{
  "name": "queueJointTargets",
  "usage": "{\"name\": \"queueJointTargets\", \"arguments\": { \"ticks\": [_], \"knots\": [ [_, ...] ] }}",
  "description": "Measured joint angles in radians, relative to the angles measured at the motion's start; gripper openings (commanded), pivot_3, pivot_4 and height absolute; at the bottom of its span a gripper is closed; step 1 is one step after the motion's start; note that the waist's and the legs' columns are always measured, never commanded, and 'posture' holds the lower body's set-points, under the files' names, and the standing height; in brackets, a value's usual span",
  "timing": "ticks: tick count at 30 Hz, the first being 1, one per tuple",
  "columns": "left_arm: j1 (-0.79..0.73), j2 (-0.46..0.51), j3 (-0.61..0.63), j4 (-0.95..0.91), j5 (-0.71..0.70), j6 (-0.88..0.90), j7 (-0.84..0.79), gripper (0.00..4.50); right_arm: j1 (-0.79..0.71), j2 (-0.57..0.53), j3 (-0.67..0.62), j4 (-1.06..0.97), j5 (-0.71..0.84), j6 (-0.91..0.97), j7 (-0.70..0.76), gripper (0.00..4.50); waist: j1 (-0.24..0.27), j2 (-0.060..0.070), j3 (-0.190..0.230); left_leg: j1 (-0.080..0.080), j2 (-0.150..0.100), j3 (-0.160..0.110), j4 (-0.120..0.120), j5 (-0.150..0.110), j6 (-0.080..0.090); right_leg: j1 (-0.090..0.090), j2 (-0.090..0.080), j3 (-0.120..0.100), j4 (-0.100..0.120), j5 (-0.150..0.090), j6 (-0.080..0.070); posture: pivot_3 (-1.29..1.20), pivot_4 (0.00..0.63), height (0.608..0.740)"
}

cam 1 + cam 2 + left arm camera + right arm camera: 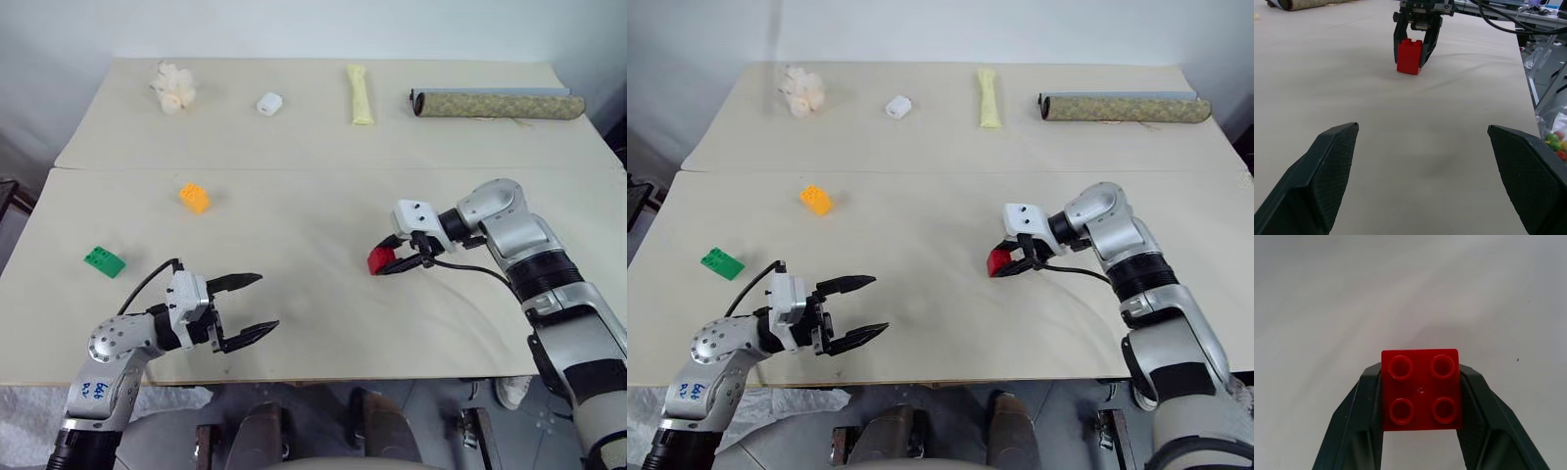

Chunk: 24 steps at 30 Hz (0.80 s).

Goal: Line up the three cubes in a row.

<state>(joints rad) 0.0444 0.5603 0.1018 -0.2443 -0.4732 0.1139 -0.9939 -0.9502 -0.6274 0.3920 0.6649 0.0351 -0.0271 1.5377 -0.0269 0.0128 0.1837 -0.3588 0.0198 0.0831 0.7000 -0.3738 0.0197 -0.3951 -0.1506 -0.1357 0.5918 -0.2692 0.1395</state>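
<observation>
The red cube (379,260) rests studs-up on the table right of centre, and my right gripper (389,258) is opening around it, a black finger (1367,401) at each side. The orange-yellow cube (194,198) lies on the left half of the table. Farther left and nearer the front edge sits the green cube (104,260). My left gripper (266,302) hovers open and empty near the front edge, pointing toward the red cube (1410,56), well short of it.
Along the far part of the table (313,323) lie a pale tissue wad (173,86), a small white block (269,104), a yellow stick (361,94) and a rolled mat (497,104). A seam (323,168) crosses the table between them and the cubes.
</observation>
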Motion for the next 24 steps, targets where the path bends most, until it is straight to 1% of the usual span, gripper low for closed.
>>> {"name": "queueJointTargets", "arguments": {
  "ticks": [4, 5, 6, 8, 11, 13, 14, 17, 20, 21, 23, 24],
  "knots": [
    [0.014, 0.0, 0.022, -0.006, 0.003, -0.005, 0.03, 4.5, 0.01, 0.0, -0.006, 0.022, -0.013, -0.036, 0.001, 3.84, -0.001, 0.0, 0.0, 0.0, 0.0, 0.0, 0.0, 0.0, 0.0, -0.001, 0.0, 0.001, 0.0, 0.0, 0.0, 0.0, 0.15, 0.74],
    [0.017, 0.0, 0.031, -0.007, 0.003, -0.006, 0.038, 4.5, 0.01, -0.001, -0.012, 0.021, -0.013, -0.035, 0.0, 4.26, -0.001, 0.0, 0.0, 0.0, 0.0, 0.0, 0.0, 0.0, 0.0, -0.001, 0.0, 0.001, 0.0, 0.0, 0.0, 0.0, 0.15, 0.74],
    [0.028, -0.002, 0.045, -0.009, 0.005, -0.011, 0.051, 4.5, 0.024, -0.007, -0.03, 0.001, -0.002, -0.033, 0.001, 4.47, 0.0, 0.0, 0.0, 0.0, 0.0, 0.0, -0.001, 0.0, 0.0, -0.001, 0.0, 0.001, 0.0, 0.0, 0.0, 0.0, 0.15, 0.74],
    [0.07, -0.017, 0.088, -0.01, 0.009, -0.036, 0.088, 4.5, 0.075, -0.034, -0.087, -0.055, 0.047, -0.028, 0.001, 4.47, 0.002, 0.0, 0.0, 0.0, 0.001, -0.003, -0.001, 0.0, -0.001, -0.001, 0.0, 0.001, -0.001, 0.0, 0.0, 0.0, 0.15, 0.74],
    [0.159, -0.054, 0.193, 0.006, 0.009, -0.079, 0.161, 4.5, 0.209, -0.085, -0.229, -0.153, 0.17, -0.031, 0.001, 4.47, 0.008, 0.0, 0.0, -0.001, 0.0, -0.004, -0.001, -0.001, 0.0, -0.001, 0.0, 0.0, -0.002, 0.0, 0.0, 0.0, 0.15, 0.74],
    [0.209, -0.073, 0.25, 0.015, 0.007, -0.101, 0.189, 4.5, 0.285, -0.088, -0.299, -0.199, 0.247, -0.031, 0.002, 4.47, 0.007, 0.0, 0.0, -0.001, 0.0, -0.003, -0.001, -0.002, 0.0, -0.001, 0.0, 0.0, -0.002, 0.0, 0.0, 0.0, 0.15, 0.74],
    [0.25, -0.099, 0.289, 0.008, 0.001, -0.118, 0.209, 4.5, 0.354, -0.088, -0.359, -0.243, 0.314, -0.031, 0.003, 4.47, 0.008, 0.0, 0.0, 0.0, 0.001, -0.003, -0.001, -0.002, 0.0, -0.001, 0.0, 0.001, -0.002, 0.0, 0.0, 0.0, 0.15, 0.74],
    [0.369, -0.162, 0.373, 0.007, -0.01, -0.149, 0.259, 4.5, 0.506, -0.094, -0.469, -0.304, 0.414, -0.023, 0.0, 4.47, 0.01, -0.001, 0.0, 0.001, 0.001, -0.003, -0.001, -0.003, 0.001, 0.0, 0.0, 0.001, -0.002, 0.0, 0.0, 0.0, 0.15, 0.74],
    [0.434, -0.206, 0.428, 0.007, -0.015, -0.17, 0.295, 4.5, 0.597, -0.086, -0.516, -0.343, 0.454, -0.013, -0.016, 4.47, 0.016, -0.001, 0.001, 0.003, 0.002, -0.002, -0.001, -0.004, 0.001, 0.0, 0.0, 0.004, -0.001, 0.0, 0.0, 0.0, 0.15, 0.74],
    [0.452, -0.233, 0.448, -0.001, -0.019, -0.18, 0.316, 4.5, 0.619, -0.074, -0.531, -0.358, 0.476, -0.01, -0.024, 4.47, 0.019, -0.001, 0.001, 0.004, 0.007, -0.002, -0.001, -0.004, 0.001, 0.001, 0.0, 0.004, -0.002, 0.0, 0.0, 0.0, 0.15, 0.74],
    [0.484, -0.277, 0.461, -0.026, -0.028, -0.181, 0.356, 4.5, 0.648, -0.04, -0.564, -0.361, 0.499, -0.02, -0.048, 4.47, 0.022, -0.001, 0.0, 0.006, 0.008, 0.0, -0.001, -0.006, 0.001, 0.002, 0.001, 0.005, -0.001, 0.0, -0.001, 0.0, 0.15, 0.74],
    [0.485, -0.284, 0.46, -0.031, -0.029, -0.18, 0.365, 4.5, 0.656, -0.034, -0.566, -0.361, 0.5, -0.021, -0.053, 4.47, 0.022, -0.001, 0.0, 0.006, 0.008, 0.0, -0.001, -0.006, 0.001, 0.001, 0.001, 0.006, -0.001, 0.0, -0.001, 0.0, 0.15, 0.74]
  ]
}}
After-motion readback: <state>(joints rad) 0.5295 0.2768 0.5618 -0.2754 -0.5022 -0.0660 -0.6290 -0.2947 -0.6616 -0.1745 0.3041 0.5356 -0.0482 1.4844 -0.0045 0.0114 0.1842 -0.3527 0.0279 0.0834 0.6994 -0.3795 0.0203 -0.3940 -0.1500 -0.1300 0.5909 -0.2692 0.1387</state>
